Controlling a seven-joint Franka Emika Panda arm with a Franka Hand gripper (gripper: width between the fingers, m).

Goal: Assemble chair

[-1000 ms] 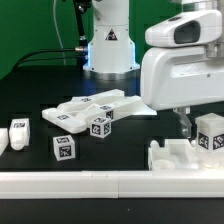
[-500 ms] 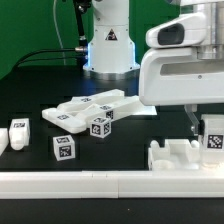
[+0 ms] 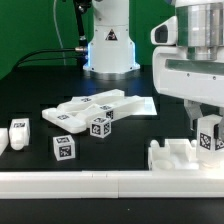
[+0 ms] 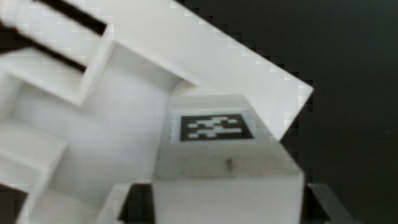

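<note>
My gripper (image 3: 207,128) is shut on a short square chair block (image 3: 209,139) with a black-and-white tag. It holds the block standing on the white braced chair panel (image 3: 178,156) at the exterior view's right, by the front rail. In the wrist view the tagged block (image 4: 217,130) sits between the dark fingers (image 4: 141,200) of my gripper (image 4: 222,208), with the panel's ribs (image 4: 71,80) behind it. Flat chair slabs (image 3: 98,104) and two loose tagged blocks (image 3: 100,125) (image 3: 63,148) lie in the middle.
A long plain white rail (image 3: 90,183) runs along the front edge. A small white tagged piece (image 3: 20,131) stands at the exterior view's left. The robot base (image 3: 108,45) stands at the back, before a green backdrop.
The arm has stayed in about the same place, and the wrist housing sits at about the same height in the picture. The held block has stayed at the same height on the braced panel. The loose parts have not moved.
</note>
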